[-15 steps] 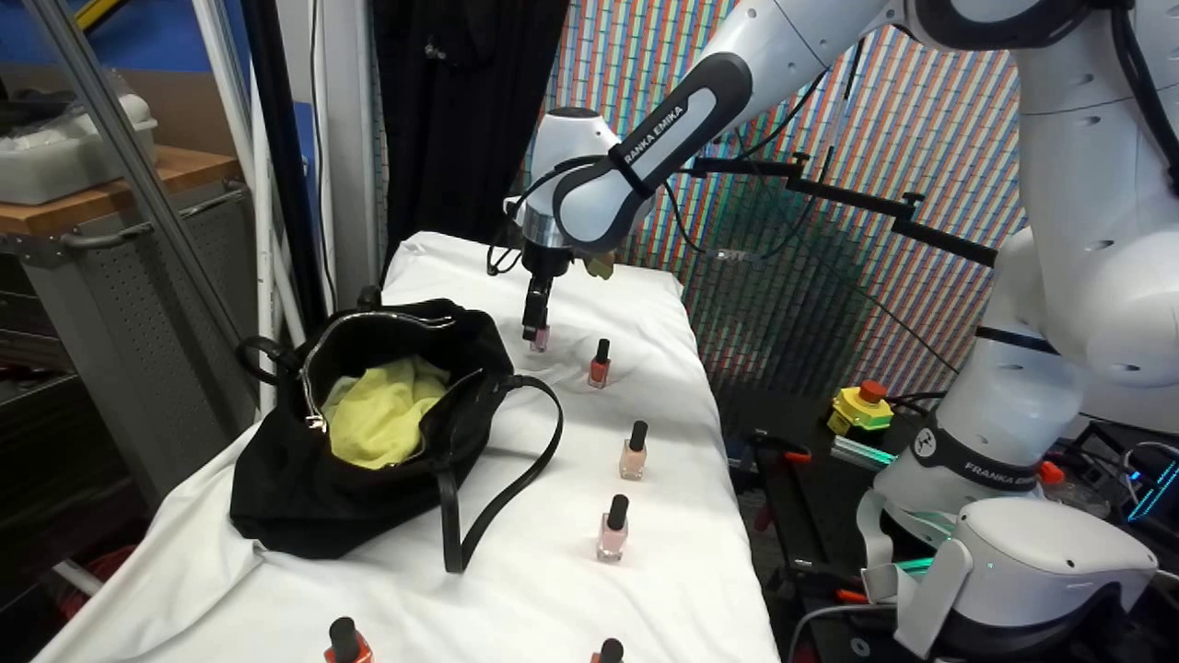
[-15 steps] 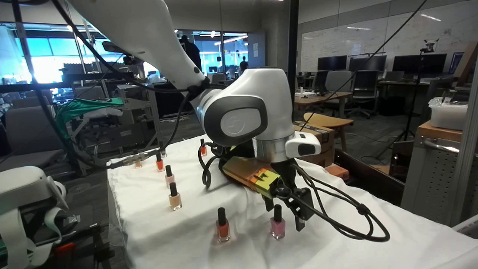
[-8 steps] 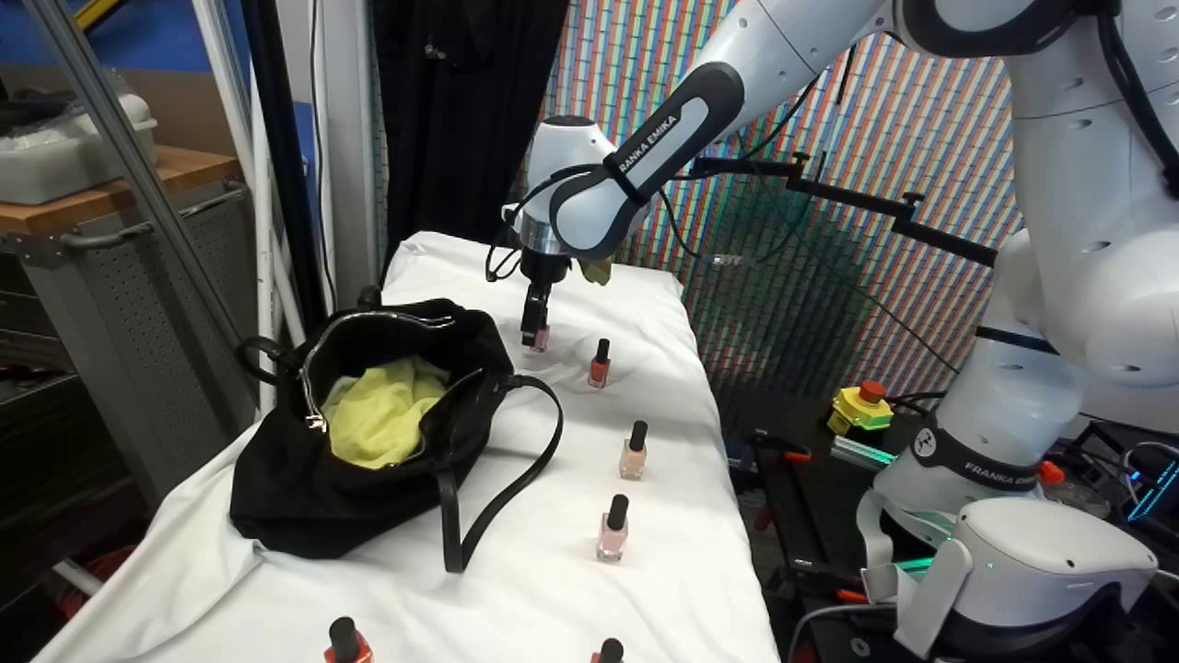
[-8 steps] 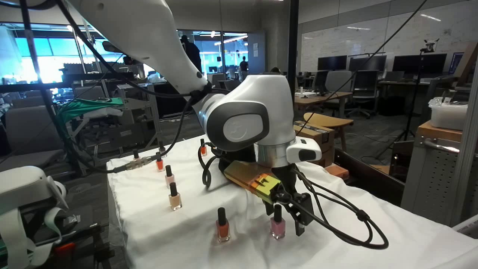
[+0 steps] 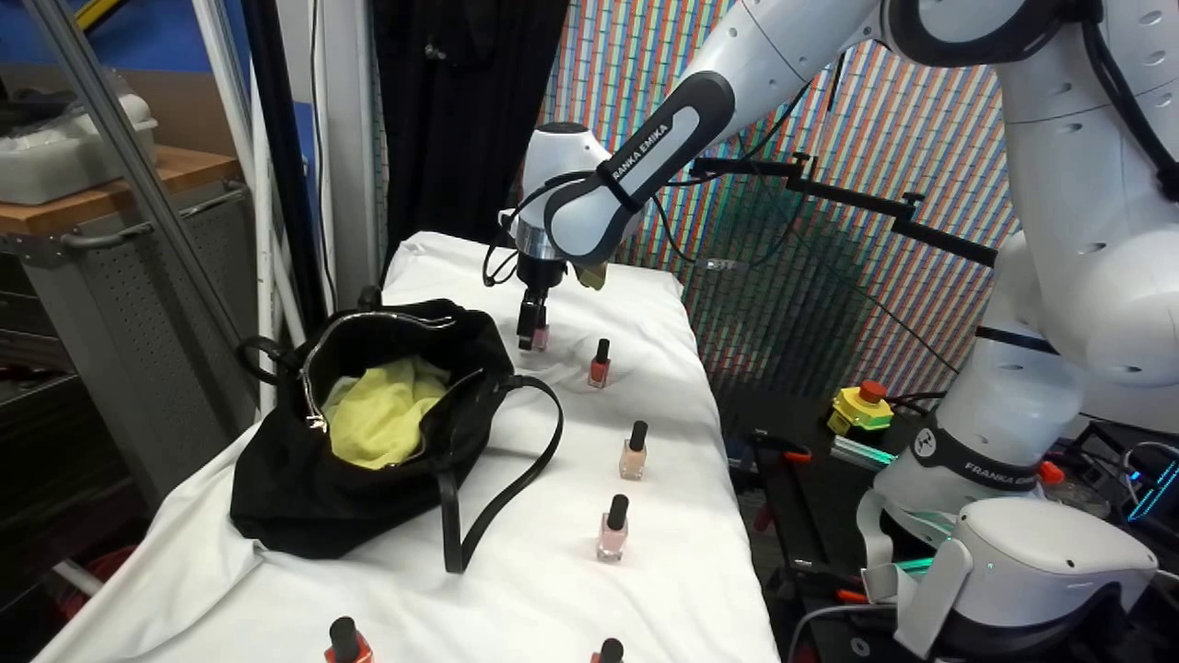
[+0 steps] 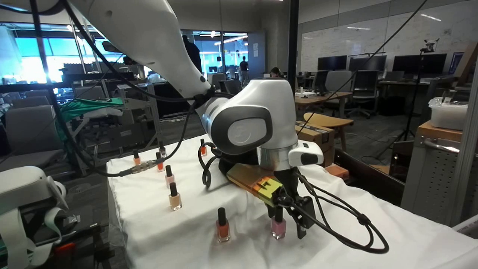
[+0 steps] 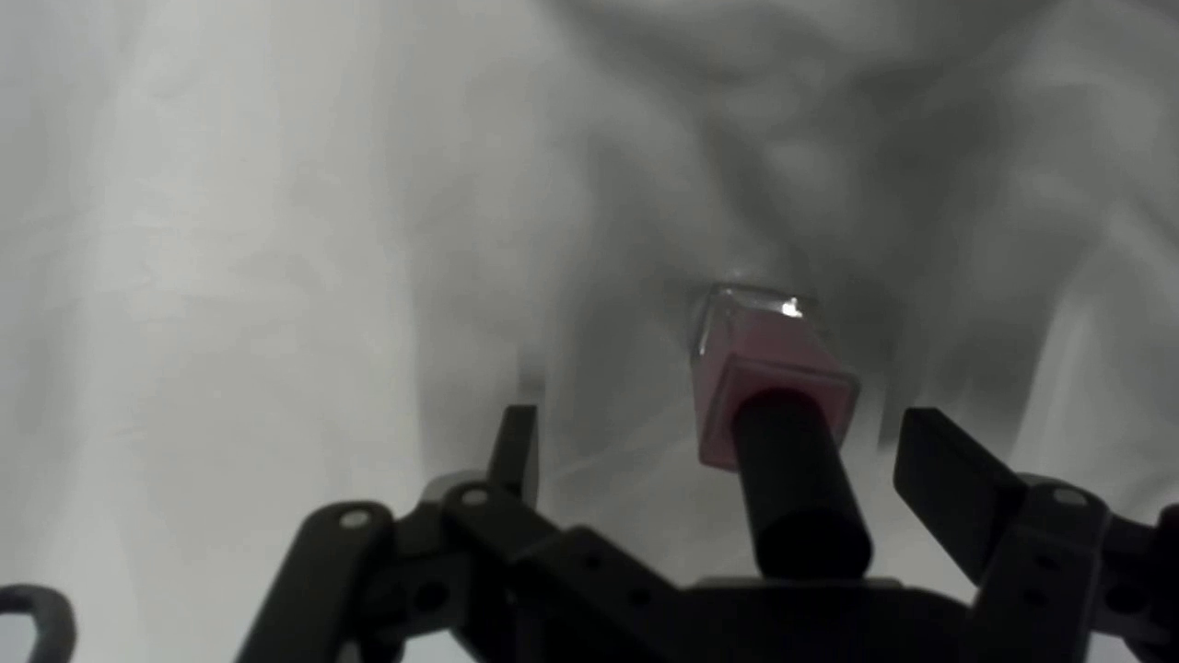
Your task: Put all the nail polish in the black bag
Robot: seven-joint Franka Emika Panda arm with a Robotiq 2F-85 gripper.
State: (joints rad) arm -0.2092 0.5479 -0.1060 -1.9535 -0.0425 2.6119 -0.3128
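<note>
A mauve-pink nail polish bottle (image 7: 764, 354) with a black cap stands on the white cloth between the spread fingers of my gripper (image 7: 720, 414), nearer the right finger and touching neither pad in the wrist view. In an exterior view my gripper (image 6: 286, 225) reaches down around this bottle (image 6: 278, 228). Beside it stands a red-orange bottle (image 6: 223, 229). Farther along are a peach bottle (image 5: 632, 463), a pale pink bottle (image 5: 612, 543) and several others, among them a red one (image 5: 350, 654). The black bag (image 5: 304, 497) sits open at left, yellow-green lining showing; my arm mostly hides it elsewhere.
The bag's strap (image 5: 516, 493) loops onto the white-covered table (image 5: 691, 608). Loose cables (image 6: 358, 244) hang from the gripper near the cloth. Beyond the table edge are a yellow box with a red button (image 5: 861, 410) and a white headset (image 5: 1050, 552).
My gripper has come down lower around the mauve-pink bottle, shifting slightly left in an exterior view. Its fingers stay apart, and the bottles and bag stand where they were.
</note>
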